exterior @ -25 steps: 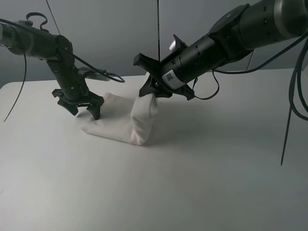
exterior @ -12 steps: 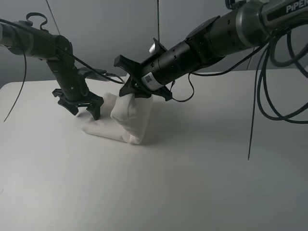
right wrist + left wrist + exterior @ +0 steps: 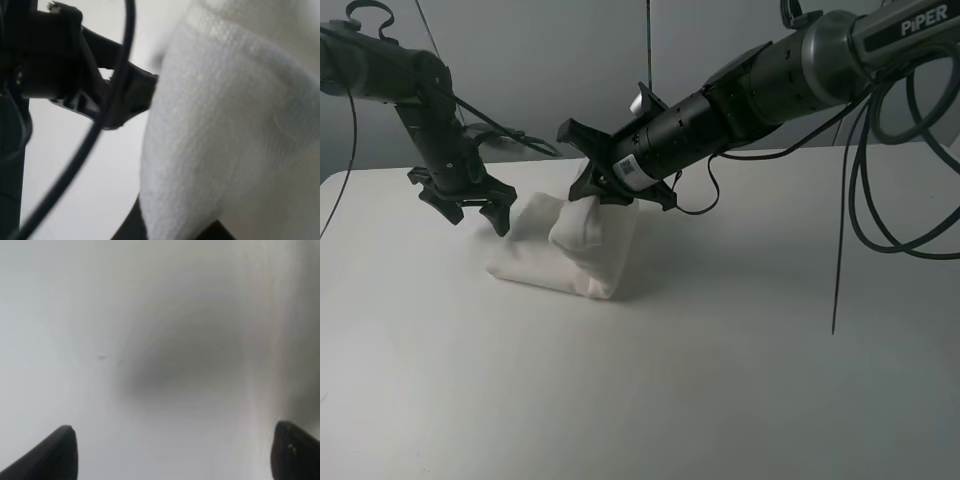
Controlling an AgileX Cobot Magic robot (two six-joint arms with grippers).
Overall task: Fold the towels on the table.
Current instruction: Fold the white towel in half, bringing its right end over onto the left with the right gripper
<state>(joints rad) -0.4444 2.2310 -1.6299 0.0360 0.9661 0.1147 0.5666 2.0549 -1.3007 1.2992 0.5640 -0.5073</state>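
The white terry towel lies bunched left of the middle of the white table. My right gripper reaches across and is shut on a fold of the towel, holding it lifted over the rest. In the right wrist view the towel fills the right half of the frame, and the left gripper shows dark beside it. My left gripper is open and empty, hanging just left of the towel, apart from it. In the left wrist view its fingertips frame blurred bare table. The towel's label and border band do not show.
Black cables hang from the right arm over the table's right side. A thin vertical rod stands behind the table. The table's far left corner lies near the left arm.
My right gripper carried the towel's fold to the left, then held. My left gripper rose and drew back to the left, away from the towel.
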